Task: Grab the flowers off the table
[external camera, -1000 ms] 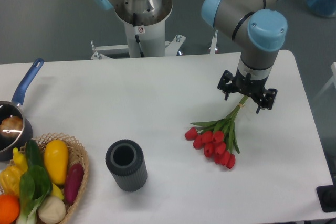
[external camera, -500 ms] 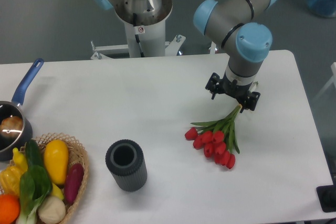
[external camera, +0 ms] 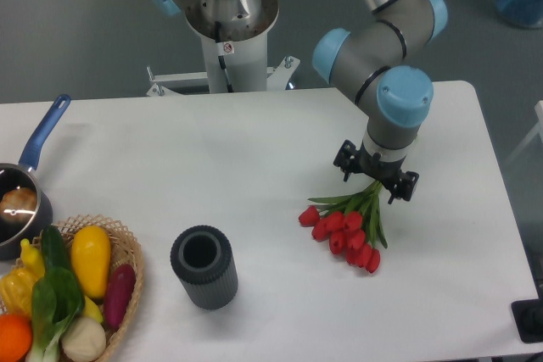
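The flowers, a bunch of red tulip buds with green stems and leaves, lie on the white table right of centre, buds toward the front. My gripper points down over the stem end, its two black jaws spread on either side of the stems. It looks open. The upper ends of the stems are hidden under it.
A dark grey ribbed cylinder stands front centre. A wicker basket with colourful vegetables sits at the front left corner. A pot with a blue handle is at the left edge. The robot base stands behind the table.
My gripper has moved left and toward the front, from beside the stem tips to over the stems. The flowers have not moved.
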